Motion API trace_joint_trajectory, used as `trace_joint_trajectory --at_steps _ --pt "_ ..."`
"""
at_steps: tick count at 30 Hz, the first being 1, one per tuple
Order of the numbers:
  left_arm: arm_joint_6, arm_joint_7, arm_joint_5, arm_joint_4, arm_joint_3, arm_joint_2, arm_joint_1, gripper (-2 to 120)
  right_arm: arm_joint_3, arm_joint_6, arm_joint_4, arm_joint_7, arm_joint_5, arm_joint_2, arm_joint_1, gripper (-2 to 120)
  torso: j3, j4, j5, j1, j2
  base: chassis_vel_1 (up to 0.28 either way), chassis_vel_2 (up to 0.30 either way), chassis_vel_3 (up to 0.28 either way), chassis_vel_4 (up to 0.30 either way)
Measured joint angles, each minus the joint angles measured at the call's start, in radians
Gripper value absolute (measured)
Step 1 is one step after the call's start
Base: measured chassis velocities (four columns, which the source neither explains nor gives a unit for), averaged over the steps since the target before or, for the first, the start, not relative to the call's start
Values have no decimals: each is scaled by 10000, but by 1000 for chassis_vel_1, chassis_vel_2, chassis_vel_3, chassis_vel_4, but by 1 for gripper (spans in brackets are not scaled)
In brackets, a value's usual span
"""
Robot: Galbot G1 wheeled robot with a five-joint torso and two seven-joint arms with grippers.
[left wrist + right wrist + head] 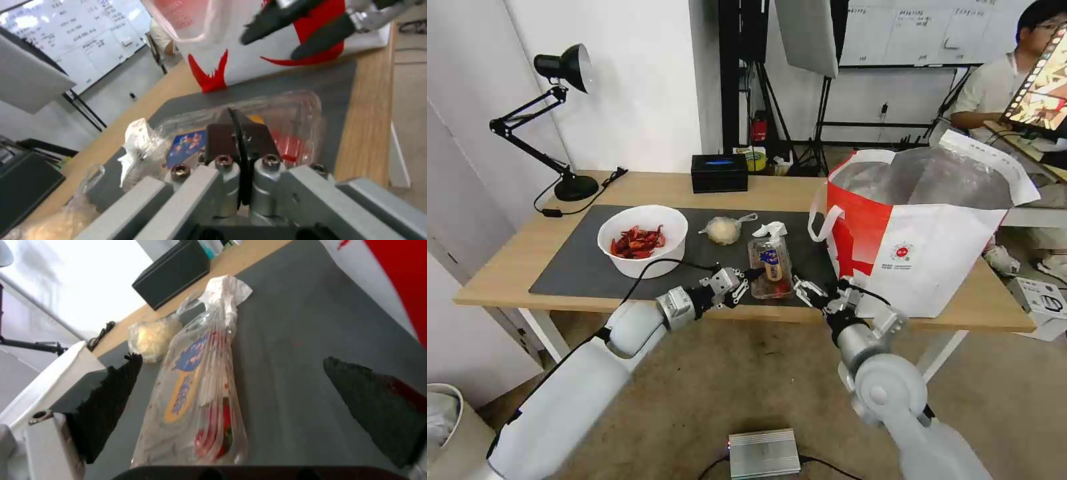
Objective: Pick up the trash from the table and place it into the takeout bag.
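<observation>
**Operator:** Where did you stand, going left to right?

**Robot:** At nine o'clock on the table point(514, 257) sat the bowl of crayfish shells point(642, 241), untouched. Right of it lay the small knotted bag point(723, 230). At centre was the clear clamshell box point(770, 267), with the gathered top of its plastic bag at its far end. My left gripper point(735, 283) was at the box's eight o'clock, fingers pressed together, holding nothing. My right gripper point(808, 291) was at its four o'clock, jaws spread wide and empty, the box lying between my fingertips point(109, 406) but not yet touched.

**Operator:** How would you have done the grasp well?

**Robot:** I judged the box thin and springy, so I would have closed gently across its middle, keeping low on the mat point(580, 263).

**Operator:** Anything in the way?

**Robot:** The takeout bag point(924, 247) stood open at three o'clock, near my right wrist; its loop handle point(822, 220) could have snagged me. The black tissue box point(719, 173) stayed clear at twelve.
</observation>
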Motion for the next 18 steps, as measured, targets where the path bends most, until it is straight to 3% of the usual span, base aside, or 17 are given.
trace_joint_trajectory --at_steps 18 --pt "-319 378 923 288 150 -568 -103 0 -593 -246 -1256 492 395 518 1506 100 -2 -1 1 0 0 0 0 0 0"
